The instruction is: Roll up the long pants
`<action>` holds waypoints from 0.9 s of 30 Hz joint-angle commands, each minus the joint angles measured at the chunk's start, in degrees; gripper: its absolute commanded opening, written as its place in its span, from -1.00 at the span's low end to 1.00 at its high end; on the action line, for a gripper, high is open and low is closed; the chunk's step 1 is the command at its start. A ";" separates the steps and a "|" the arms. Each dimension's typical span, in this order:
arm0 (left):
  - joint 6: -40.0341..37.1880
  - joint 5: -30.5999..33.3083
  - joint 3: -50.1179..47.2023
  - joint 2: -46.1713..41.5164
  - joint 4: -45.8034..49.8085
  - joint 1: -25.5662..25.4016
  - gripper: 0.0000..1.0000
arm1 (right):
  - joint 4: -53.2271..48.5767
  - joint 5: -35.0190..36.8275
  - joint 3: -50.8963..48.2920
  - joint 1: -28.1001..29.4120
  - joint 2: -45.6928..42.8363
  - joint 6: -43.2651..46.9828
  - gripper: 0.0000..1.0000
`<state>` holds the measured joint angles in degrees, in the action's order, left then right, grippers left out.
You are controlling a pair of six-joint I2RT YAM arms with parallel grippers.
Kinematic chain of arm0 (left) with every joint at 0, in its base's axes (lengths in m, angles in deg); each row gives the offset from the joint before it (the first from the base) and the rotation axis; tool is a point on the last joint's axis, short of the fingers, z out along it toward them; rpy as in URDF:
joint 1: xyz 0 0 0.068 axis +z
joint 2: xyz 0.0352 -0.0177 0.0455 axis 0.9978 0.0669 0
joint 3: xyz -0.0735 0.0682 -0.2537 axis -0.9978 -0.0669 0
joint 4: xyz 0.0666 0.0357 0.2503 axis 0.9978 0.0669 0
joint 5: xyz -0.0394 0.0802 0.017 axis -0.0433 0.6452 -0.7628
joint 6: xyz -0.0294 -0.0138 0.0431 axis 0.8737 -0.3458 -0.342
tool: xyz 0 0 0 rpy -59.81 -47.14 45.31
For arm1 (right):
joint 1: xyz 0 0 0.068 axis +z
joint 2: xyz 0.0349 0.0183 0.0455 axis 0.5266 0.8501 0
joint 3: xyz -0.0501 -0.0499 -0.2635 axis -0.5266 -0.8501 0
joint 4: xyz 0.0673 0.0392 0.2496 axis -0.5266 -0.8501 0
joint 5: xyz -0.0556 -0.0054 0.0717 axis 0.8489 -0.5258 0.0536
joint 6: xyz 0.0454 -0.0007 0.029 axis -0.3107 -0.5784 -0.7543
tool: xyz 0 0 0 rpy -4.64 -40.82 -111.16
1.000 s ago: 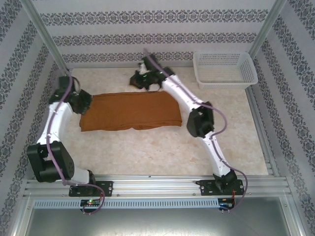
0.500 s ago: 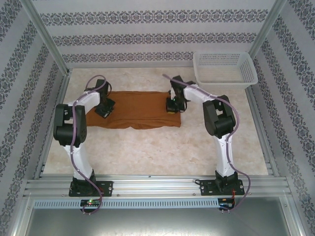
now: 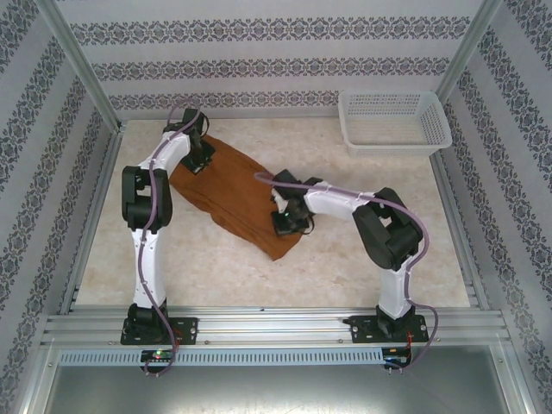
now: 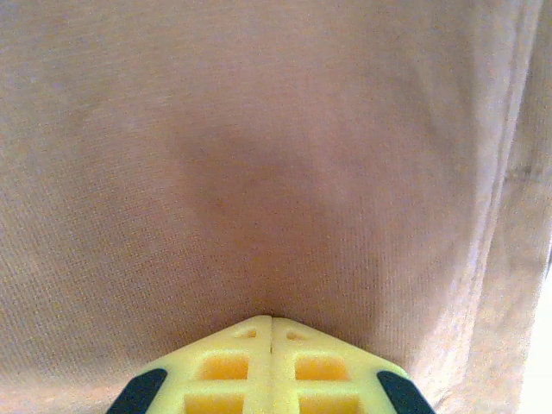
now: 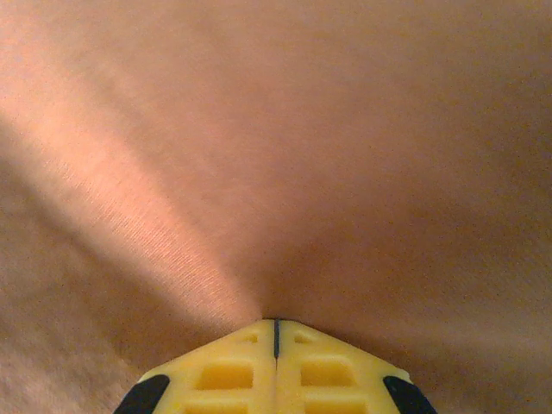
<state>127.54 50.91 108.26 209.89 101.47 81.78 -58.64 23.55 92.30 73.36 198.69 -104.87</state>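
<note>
While both of my grippers are clamped on cloth, the long pants lie as a folded rust-brown band slanting across the table, from the far left down toward the near middle. My left gripper sits on the far-left end of that band. In its wrist view the yellow fingers are pressed together with no gap, their tips buried in the weave where a dark shadow gathers. My right gripper is on the near end, just short of the band's pointed corner. In its wrist view the two yellow halves meet along a thin seam, and creases in the cloth run straight into the tips. A white basket stands in the far right corner, well apart from the pants.
</note>
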 commanded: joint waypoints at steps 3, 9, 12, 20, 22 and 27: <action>-2.79 -6.01 6.82 5.96 0.54 -4.47 -1.00 | -2.43 -3.00 6.53 7.26 4.70 -3.66 -1.00; -2.51 -10.38 13.13 10.91 -2.15 -8.43 -1.00 | -4.54 -3.27 17.66 10.50 8.60 -2.32 -1.00; -3.23 -11.44 19.92 14.38 -0.42 -10.00 -1.00 | -6.37 -2.57 21.54 10.54 10.01 -1.04 -1.00; -7.19 -13.81 30.18 14.17 -0.20 -9.35 0.97 | -9.20 3.24 22.26 7.64 3.00 7.86 -0.86; -8.68 -14.22 32.52 12.55 1.86 -8.09 1.00 | -9.02 4.16 20.53 6.27 -0.61 11.14 -0.24; -13.24 -12.00 27.31 0.99 9.54 -5.72 1.00 | -7.45 13.65 12.14 4.47 -12.31 24.01 0.72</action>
<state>119.22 37.44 137.24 219.93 103.94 74.33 -65.68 29.50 107.75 78.01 193.03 -90.86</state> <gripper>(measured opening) 0.997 0.832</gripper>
